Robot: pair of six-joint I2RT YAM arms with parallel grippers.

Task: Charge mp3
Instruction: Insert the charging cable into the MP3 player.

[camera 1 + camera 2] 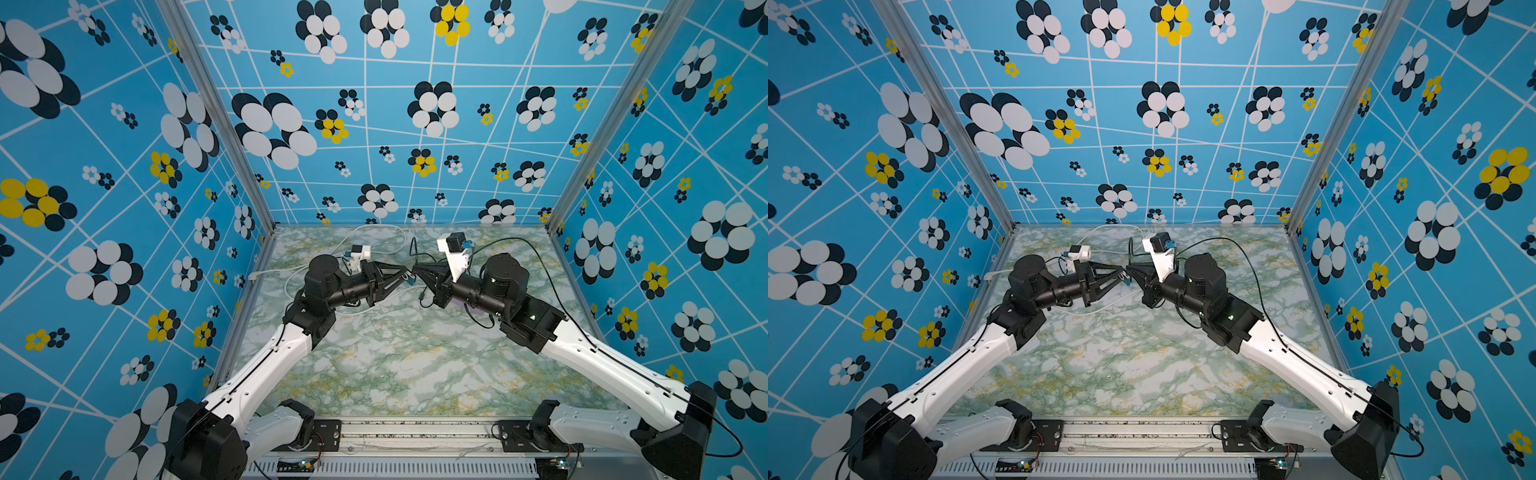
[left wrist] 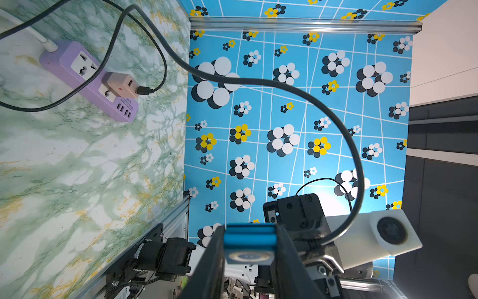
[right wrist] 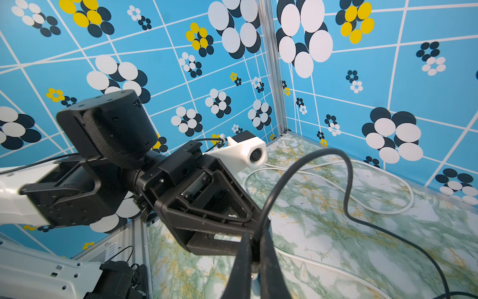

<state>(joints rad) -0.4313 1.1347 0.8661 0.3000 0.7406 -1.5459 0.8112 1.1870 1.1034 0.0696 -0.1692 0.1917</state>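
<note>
Left gripper clamps tiny flat blue mp3 player mid-air over green marble tabletop. Right gripper, tips facing it, pinches thin black cable looping from pink cube charger on long lilac power strip.

We see the mp3, a tiny flat blue player with a pale round ring on its face. It is pinched in the left gripper, up in the air.

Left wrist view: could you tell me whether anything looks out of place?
Only the black cable: plugged into the pink charger, a loop of it lies across the lilac power strip. Nothing looks damaged.
</note>
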